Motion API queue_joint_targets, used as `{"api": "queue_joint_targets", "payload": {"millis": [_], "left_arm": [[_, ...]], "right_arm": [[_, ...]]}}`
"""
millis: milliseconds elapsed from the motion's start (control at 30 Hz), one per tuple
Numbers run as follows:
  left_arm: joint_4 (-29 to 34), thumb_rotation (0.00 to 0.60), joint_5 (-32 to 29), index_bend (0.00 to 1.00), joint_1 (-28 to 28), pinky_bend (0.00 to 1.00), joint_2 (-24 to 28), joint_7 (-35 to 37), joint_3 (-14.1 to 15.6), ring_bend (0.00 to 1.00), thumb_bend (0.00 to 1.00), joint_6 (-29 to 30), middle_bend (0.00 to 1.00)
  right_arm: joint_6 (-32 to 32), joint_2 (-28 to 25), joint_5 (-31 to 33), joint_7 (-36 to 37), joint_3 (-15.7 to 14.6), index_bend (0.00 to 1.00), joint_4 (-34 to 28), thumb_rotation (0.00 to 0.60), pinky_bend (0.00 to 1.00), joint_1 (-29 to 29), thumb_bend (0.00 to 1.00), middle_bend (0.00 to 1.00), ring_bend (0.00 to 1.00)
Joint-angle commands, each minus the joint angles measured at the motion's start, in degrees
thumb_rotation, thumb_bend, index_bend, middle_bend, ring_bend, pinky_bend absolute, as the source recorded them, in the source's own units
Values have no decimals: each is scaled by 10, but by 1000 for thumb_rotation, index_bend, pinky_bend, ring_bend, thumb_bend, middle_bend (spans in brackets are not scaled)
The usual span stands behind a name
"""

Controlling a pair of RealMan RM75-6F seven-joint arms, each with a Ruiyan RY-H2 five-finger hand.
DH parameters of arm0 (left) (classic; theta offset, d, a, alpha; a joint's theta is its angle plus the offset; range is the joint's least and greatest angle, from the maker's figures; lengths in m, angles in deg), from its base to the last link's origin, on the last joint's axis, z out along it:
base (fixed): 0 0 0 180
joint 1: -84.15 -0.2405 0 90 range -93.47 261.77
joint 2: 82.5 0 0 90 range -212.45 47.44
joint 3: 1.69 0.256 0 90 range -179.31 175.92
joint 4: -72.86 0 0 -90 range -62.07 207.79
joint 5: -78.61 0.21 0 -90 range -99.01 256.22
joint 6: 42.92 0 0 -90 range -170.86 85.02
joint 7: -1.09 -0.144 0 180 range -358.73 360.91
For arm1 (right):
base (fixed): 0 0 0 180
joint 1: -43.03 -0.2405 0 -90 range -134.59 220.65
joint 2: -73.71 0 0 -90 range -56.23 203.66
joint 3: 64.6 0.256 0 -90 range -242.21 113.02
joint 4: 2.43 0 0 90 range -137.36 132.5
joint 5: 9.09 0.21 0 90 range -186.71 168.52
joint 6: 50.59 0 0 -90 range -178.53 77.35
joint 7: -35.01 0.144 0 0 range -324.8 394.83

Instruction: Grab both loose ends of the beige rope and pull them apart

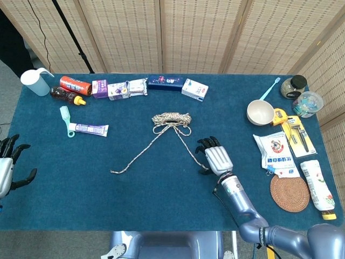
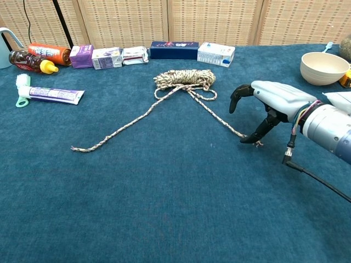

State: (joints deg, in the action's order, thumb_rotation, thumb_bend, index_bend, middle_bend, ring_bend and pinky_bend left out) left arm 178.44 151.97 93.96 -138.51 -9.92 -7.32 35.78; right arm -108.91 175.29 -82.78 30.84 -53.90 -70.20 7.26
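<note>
Touching beige rope (image 2: 184, 78) end, right hand (image 2: 269, 104) thumb down, fingers spread; left hand (image 1: 6, 167) spread at table (image 1: 161, 199) edge.

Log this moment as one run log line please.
right hand: thumb touching right rope end, not gripped | left hand: open, table edge | left rope end: untouched

- Left hand (image 1: 6, 168): cut off by left edge in head view, not in chest view.
- Rope (image 2: 181, 98) right end under right hand (image 2: 270, 107); contact unclear.
- Jug (image 2: 4, 44) cut off at chest view's left edge.
</note>
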Motion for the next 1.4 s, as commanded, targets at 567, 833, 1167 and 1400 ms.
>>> {"api": "queue_joint_targets", "payload": {"millis": [567, 833, 1167, 1400], "left_arm": [[-6, 474, 0, 232, -2, 0, 0, 7, 2, 26, 299, 1, 62], [-6, 476, 0, 232, 0, 0, -2, 5, 2, 26, 299, -2, 62], [-6, 475, 0, 232, 3, 0, -5, -11, 0, 26, 299, 2, 62], [-4, 475, -2, 232, 4, 0, -6, -14, 1, 26, 300, -1, 62]], "right_arm": [[-2, 41, -9, 11, -1, 384, 103, 600, 58, -8, 80, 199, 143], [6, 50, -6, 25, 9, 387, 162, 600, 41, -16, 80, 201, 147], [20, 46, -4, 48, 17, 415, 210, 600, 40, -24, 84, 216, 160], [7, 36, -15, 62, 11, 429, 176, 600, 40, -16, 224, 232, 172]]}}
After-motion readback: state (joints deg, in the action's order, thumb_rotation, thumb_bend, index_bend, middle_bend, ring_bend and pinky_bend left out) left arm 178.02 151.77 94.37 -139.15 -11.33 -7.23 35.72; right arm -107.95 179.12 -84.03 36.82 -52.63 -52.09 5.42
